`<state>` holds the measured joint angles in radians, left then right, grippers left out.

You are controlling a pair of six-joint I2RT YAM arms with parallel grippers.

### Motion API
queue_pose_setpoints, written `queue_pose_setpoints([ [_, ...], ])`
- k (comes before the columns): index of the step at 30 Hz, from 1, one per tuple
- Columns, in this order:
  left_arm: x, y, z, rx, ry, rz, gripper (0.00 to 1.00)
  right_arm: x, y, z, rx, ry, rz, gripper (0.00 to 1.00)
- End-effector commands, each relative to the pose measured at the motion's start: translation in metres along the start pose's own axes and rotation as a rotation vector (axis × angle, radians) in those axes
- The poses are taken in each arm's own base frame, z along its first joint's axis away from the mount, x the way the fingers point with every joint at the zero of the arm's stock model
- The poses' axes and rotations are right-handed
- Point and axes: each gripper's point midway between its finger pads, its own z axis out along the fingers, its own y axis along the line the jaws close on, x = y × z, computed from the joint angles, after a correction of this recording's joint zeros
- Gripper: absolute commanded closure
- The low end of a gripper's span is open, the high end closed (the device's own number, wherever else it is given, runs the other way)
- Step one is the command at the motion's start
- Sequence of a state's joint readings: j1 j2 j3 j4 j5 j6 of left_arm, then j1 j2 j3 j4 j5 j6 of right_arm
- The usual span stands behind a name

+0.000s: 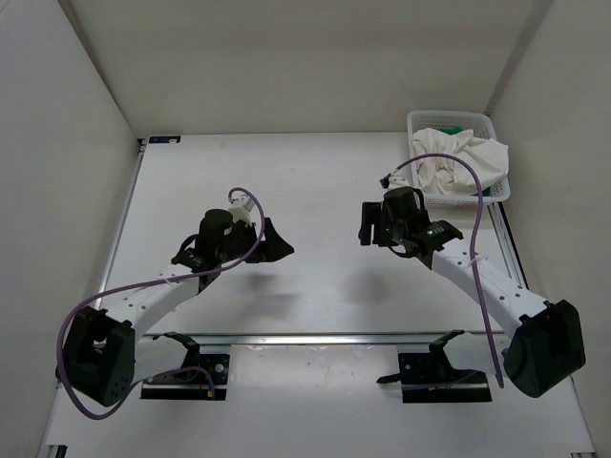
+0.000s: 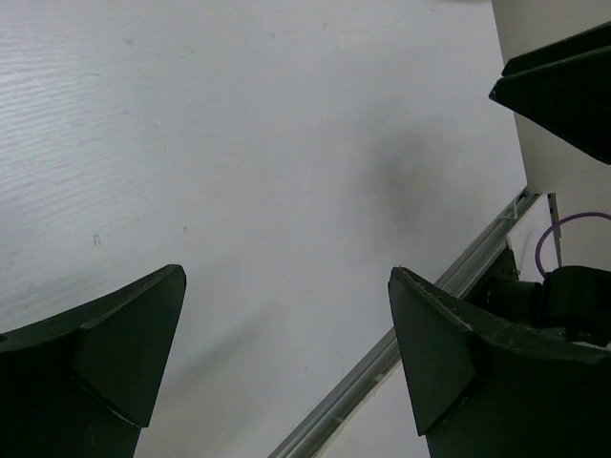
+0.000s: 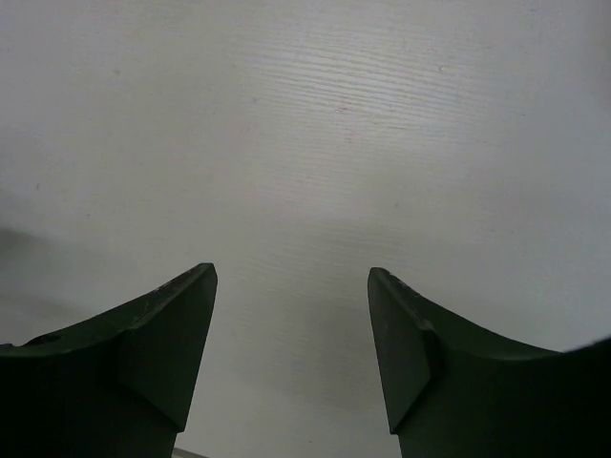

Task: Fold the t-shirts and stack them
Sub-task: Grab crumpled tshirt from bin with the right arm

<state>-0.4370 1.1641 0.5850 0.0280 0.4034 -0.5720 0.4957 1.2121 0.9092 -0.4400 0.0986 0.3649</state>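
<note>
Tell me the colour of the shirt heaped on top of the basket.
The top t-shirt is cream-white; the top external view shows it best.

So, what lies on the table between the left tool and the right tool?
Nothing: in the top view only bare white table separates the left tool and the right tool.

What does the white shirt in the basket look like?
The cream-white shirt is soft, wrinkled cloth, crumpled in a heap, not folded. It sits in the white basket at the far right corner of the table, spilling over the rim. Bits of green cloth peek out beneath it.
</note>
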Motion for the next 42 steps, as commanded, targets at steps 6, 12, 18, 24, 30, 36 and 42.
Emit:
queue_pose_setpoints([
  [6,-0.015,-0.026,-0.008,0.146,-0.075,0.048,0.02,-0.028,0.022,0.002,-0.065,-0.083,0.007,0.70],
  [12,-0.006,-0.045,-0.001,0.248,-0.082,0.006,0.40,-0.054,0.012,0.014,-0.044,-0.116,0.056,1.00],
  [18,0.012,-0.036,0.010,0.164,-0.068,0.032,0.71,-0.132,-0.082,0.013,0.162,-0.228,0.179,0.68],
  [24,0.028,-0.026,0.014,0.137,-0.034,0.034,0.52,-0.166,-0.179,0.025,0.291,-0.270,0.304,0.54],
  [30,0.039,-0.022,0.017,0.132,-0.008,0.020,0.49,-0.147,-0.207,0.067,0.270,-0.156,0.345,0.52],
  [36,0.040,-0.020,0.020,0.133,-0.005,0.015,0.46,-0.144,-0.209,0.090,0.219,-0.135,0.360,0.53],
  [42,0.047,-0.020,0.021,0.132,0.010,0.006,0.48,-0.154,-0.213,0.088,0.263,-0.155,0.359,1.00],
])
